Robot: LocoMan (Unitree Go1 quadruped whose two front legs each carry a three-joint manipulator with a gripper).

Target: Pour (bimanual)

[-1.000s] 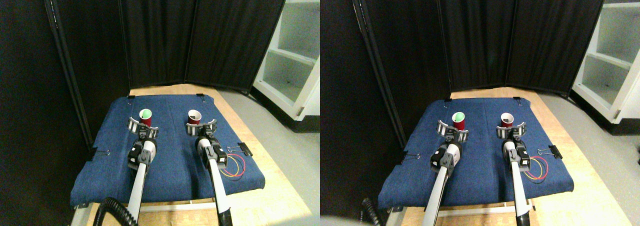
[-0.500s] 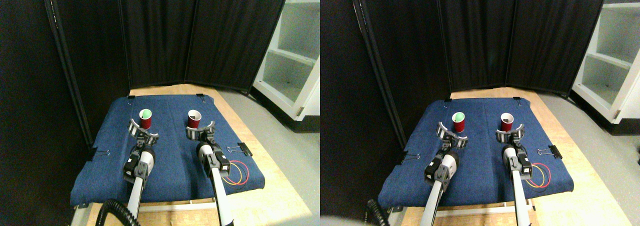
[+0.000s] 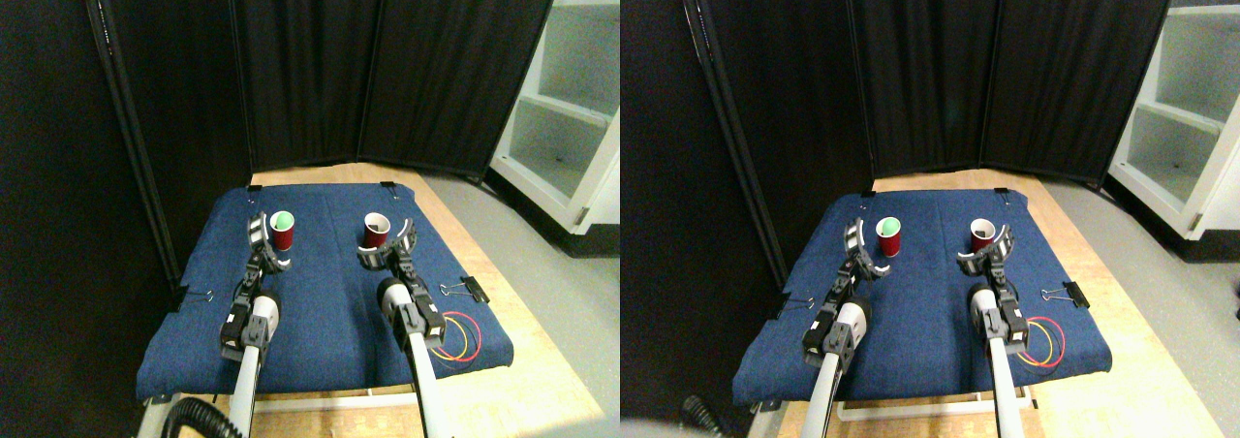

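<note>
Two red cups stand upright on the blue cloth [image 3: 329, 307]. The left cup [image 3: 282, 232] holds something green; the right cup [image 3: 376, 230] shows a pale inside. My left gripper [image 3: 265, 245] is open, its curved jaws turned along the left and near side of the left cup, not closed around it. My right gripper [image 3: 388, 246] is open too, just in front of the right cup and to its right, one jaw reaching up beside it. Neither cup is lifted.
Binder clips [image 3: 474, 288] pin the cloth at its edges. A red and yellow wire loop [image 3: 459, 342] lies near the right arm. Black folding screens [image 3: 310, 70] close off the back and left. A white shelf unit [image 3: 567, 109] stands at the right.
Both grippers are still up near the cups. The left arm swung left and its gripper turned to the left cup's side. The right gripper twisted, its right jaw now higher. The cups stayed put.
</note>
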